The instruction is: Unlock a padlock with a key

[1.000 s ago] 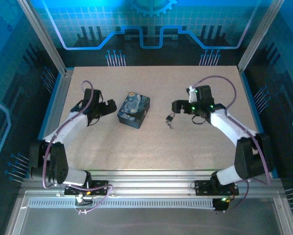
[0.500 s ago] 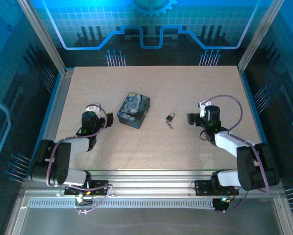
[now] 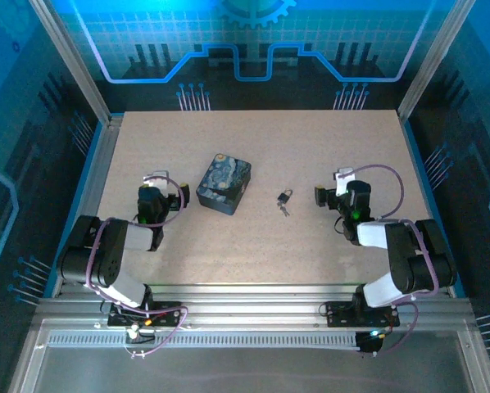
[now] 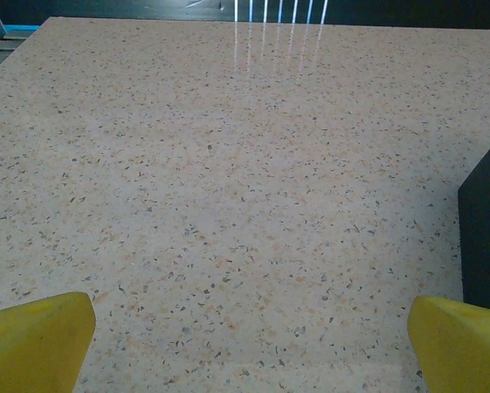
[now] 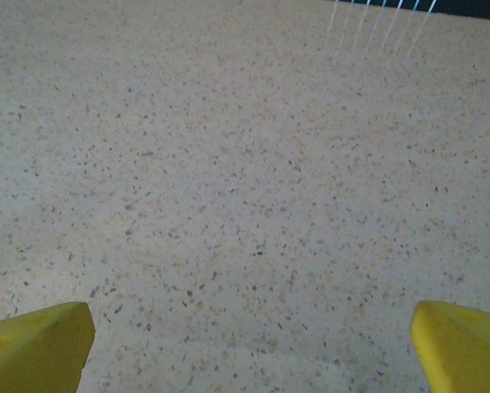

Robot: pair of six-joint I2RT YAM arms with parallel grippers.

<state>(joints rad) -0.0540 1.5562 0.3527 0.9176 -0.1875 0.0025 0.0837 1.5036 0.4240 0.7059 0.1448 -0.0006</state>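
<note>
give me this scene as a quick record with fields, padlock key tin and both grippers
padlock: lying on the table, to the right of the tin
key: right at the padlock's near side; inserted or not, too small to tell
left gripper: open, empty, low over bare table left of the tin
right gripper: open, empty, low over bare table right of the padlock
task state: nothing gripped yet
</note>
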